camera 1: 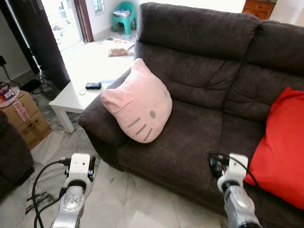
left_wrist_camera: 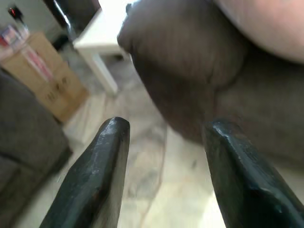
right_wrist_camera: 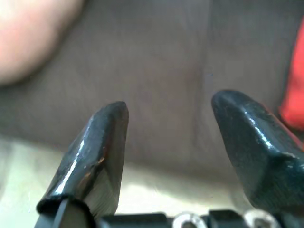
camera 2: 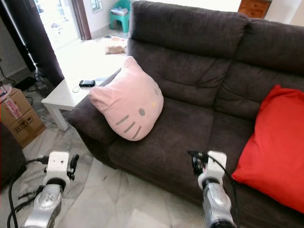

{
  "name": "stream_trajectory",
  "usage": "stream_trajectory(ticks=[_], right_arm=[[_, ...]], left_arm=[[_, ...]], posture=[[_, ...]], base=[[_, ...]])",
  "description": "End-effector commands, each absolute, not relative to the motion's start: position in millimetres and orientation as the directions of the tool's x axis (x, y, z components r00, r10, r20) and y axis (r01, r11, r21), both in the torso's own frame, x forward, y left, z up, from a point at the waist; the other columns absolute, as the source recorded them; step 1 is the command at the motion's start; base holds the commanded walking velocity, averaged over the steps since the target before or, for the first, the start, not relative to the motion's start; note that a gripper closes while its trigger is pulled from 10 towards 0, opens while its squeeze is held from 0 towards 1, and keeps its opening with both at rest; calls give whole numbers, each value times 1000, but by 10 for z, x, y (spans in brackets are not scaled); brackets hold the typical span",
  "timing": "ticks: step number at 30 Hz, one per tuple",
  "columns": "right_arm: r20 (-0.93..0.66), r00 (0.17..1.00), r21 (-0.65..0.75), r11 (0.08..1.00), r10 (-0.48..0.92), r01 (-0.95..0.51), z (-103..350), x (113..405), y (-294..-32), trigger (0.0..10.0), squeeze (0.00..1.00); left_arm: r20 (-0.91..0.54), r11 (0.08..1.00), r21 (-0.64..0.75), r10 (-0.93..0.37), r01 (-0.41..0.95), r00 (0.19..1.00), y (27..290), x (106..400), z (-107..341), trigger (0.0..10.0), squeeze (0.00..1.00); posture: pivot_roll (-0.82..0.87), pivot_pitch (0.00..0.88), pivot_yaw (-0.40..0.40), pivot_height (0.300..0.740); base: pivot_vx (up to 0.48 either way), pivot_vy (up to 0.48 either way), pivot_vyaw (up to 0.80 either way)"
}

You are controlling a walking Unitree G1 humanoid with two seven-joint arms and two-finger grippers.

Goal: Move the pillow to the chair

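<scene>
A pink cat-face pillow point(camera 1: 138, 101) leans against the left armrest of the dark brown sofa point(camera 1: 204, 71). A red pillow point(camera 1: 283, 147) rests at the sofa's right end. My left gripper point(left_wrist_camera: 164, 137) is held low over the floor in front of the armrest, open with nothing between its fingers. My right gripper point(right_wrist_camera: 171, 118) is low before the front edge of the sofa seat, also open and empty. Both wrists, left point(camera 1: 78, 166) and right point(camera 1: 232, 168), sit well short of the pink pillow.
A white low table point(camera 1: 76, 97) with a black phone point(camera 1: 93, 85) stands left of the armrest. Cardboard boxes point(camera 1: 23, 116) sit on the floor further left. A dark seat edge point(camera 1: 12, 156) shows at the far left. A teal plastic chair point(camera 1: 124, 15) stands far back.
</scene>
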State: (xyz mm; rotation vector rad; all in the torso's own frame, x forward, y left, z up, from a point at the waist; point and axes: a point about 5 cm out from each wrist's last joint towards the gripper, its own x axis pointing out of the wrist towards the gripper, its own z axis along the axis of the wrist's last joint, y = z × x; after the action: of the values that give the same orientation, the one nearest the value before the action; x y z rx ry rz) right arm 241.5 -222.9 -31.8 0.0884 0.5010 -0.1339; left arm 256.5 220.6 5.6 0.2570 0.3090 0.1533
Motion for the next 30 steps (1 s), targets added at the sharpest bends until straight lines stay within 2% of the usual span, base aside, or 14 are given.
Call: stream_trajectory(ticks=[1, 3, 4, 9, 14, 16, 21, 30], right_arm=[[-564, 819, 17, 990, -106, 139, -443, 2259, -2266, 10000, 0], [-628, 768, 16, 985, -123, 170, -560, 2086, -2305, 10000, 0], [-692, 707, -4, 980, -146, 198, -677, 1881, -2349, 10000, 0], [-757, 640, 5, 977, -135, 213, -824, 1583, -2338, 10000, 0], [-766, 630, 16, 977, -126, 215, -858, 1532, -2284, 10000, 0], [-777, 622, 10, 986, -97, 166, -878, 1525, -2211, 10000, 0], [-775, 624, 19, 983, -99, 180, -875, 1550, -2184, 10000, 0], [-779, 622, 12, 991, -77, 137, -867, 1595, -2150, 10000, 0]], left_arm=[[-326, 956, 275, 189, -99, 926, 2237, 2502, -36, 10000, 0], [-369, 955, 282, 197, -93, 908, 2264, 2435, -125, 10000, 0], [-423, 957, 276, 200, -84, 884, 2290, 2349, -225, 10000, 0], [-532, 964, 264, 173, -33, 829, 2278, 2152, -429, 10000, 0], [-598, 966, 260, 162, -1, 785, 2268, 2039, -541, 10000, 0], [-630, 967, 253, 158, 8, 760, 2250, 1988, -596, 10000, 0], [-640, 977, 210, 171, -43, 749, 2256, 1987, -608, 10000, 0], [-728, 986, 166, 115, 11, 676, 2199, 1849, -731, 10000, 0]], posture=[[42, 0, -26, 740], [41, 0, -26, 740], [44, 0, -25, 740], [40, 0, -13, 740], [31, 0, -5, 740], [30, 0, -6, 740], [44, 0, -13, 740], [44, 5, -19, 740]], base=[[0, 0, 0], [0, 0, 0], [0, 0, 0], [0, 0, 0], [0, 0, 0], [0, 0, 0], [0, 0, -800], [0, 0, -800]])
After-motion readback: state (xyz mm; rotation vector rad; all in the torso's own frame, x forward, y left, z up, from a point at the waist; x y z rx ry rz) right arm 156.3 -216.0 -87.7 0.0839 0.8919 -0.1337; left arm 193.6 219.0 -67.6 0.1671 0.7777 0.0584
